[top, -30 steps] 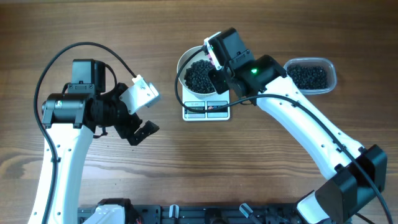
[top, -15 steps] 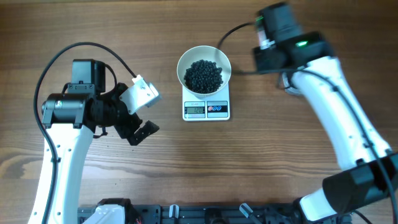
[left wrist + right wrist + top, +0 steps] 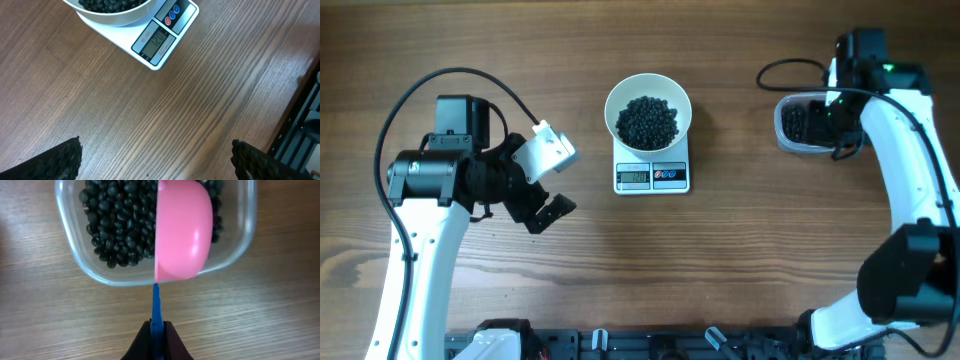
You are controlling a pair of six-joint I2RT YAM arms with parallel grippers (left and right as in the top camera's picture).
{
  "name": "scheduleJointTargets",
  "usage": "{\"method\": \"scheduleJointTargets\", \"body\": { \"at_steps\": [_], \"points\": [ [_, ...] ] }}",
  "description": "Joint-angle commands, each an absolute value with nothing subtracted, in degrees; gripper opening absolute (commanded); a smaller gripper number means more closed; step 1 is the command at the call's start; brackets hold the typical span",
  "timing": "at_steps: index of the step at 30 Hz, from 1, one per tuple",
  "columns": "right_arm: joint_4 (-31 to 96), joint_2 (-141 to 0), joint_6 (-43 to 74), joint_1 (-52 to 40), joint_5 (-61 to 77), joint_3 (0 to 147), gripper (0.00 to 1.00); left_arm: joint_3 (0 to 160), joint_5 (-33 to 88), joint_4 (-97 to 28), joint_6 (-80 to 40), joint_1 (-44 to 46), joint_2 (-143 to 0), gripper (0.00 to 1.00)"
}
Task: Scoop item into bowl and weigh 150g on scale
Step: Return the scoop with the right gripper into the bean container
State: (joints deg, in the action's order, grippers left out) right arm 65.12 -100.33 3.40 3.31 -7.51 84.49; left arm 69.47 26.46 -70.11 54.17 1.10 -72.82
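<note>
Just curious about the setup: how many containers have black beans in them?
2. The bowl sits on the scale at centre. The clear tub lies at far right, under the pink scoop. No others show.

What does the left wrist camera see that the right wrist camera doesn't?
Only the left wrist view shows the scale, the bowl sitting on it, and the left gripper, wide open. Only the right wrist view shows the scoop over the tub, with its blue handle pinched in the shut right gripper. Both show black beans and the wooden table.
</note>
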Motion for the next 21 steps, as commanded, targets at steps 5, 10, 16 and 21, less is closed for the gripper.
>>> {"method": "scheduleJointTargets", "body": {
  "at_steps": [5,10,16,21],
  "points": [
    [59.0,-105.9,2.9,3.2,-9.2,83.8,0.04,69.2,27.4,-70.0,55.3,0.7,-72.7,1.0],
    [60.2,-106.1,-3.3,3.3,4.5,83.8,0.04,69.2,27.4,-70.0,55.3,0.7,-72.7,1.0],
    [60.4,-106.1,-6.1,7.2,15.2,83.8,0.04,69.2,27.4,-70.0,55.3,0.7,-72.7,1.0],
    [60.8,-106.1,-6.7,13.6,22.9,83.7,0.04,69.2,27.4,-70.0,55.3,0.7,-72.7,1.0]
  ]
}}
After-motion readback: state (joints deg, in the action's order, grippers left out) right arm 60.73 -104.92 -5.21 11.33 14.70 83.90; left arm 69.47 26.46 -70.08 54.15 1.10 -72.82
